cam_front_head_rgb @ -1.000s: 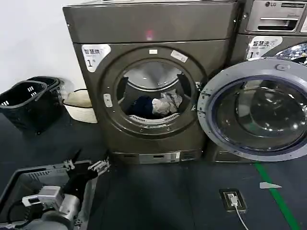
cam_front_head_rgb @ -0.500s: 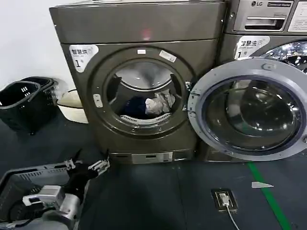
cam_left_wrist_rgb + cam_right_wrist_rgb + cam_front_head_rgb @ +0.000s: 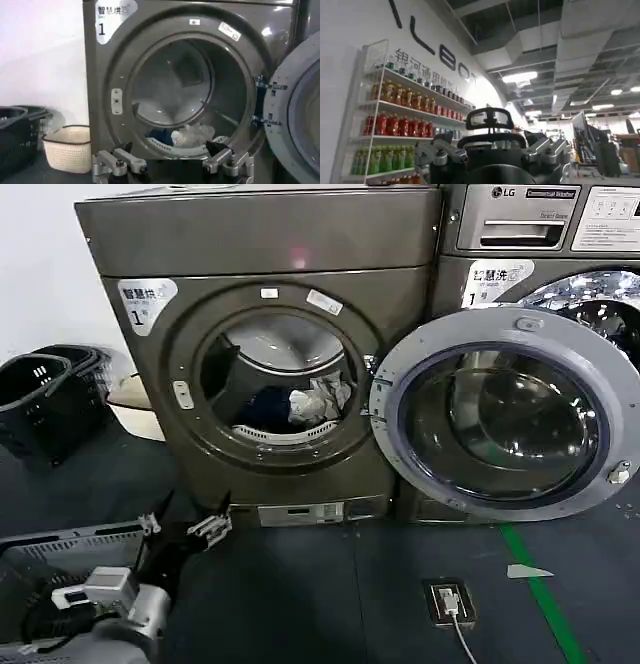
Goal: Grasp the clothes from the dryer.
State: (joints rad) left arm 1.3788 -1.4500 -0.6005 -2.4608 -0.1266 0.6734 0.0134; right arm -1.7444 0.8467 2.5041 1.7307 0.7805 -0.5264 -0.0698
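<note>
The dryer (image 3: 270, 244) is a bronze-grey front loader with a "1" sticker. Its round door (image 3: 500, 414) hangs open to the right. Low in the drum lie the clothes: a whitish-grey bundle (image 3: 318, 399) beside a dark navy piece (image 3: 262, 406). My left gripper (image 3: 182, 526) hovers low over the floor, in front of the dryer and well short of the porthole. In the left wrist view this gripper (image 3: 172, 162) is open with nothing between its fingers, and the whitish bundle (image 3: 192, 135) and navy piece (image 3: 160, 135) lie beyond it. My right gripper (image 3: 495, 155) stands open, facing the room.
An LG machine (image 3: 540, 224) stands to the right, behind the open door. Black baskets (image 3: 40, 399) and a white basket (image 3: 65, 147) sit left of the dryer. A grey crate (image 3: 60, 544) is under my left arm. A floor socket (image 3: 445, 599) and a green line (image 3: 535, 594) mark the floor.
The dryer and the other machine have slid leftward in the head view. My left gripper keeps the same place and stays open. The clothes have not moved.
</note>
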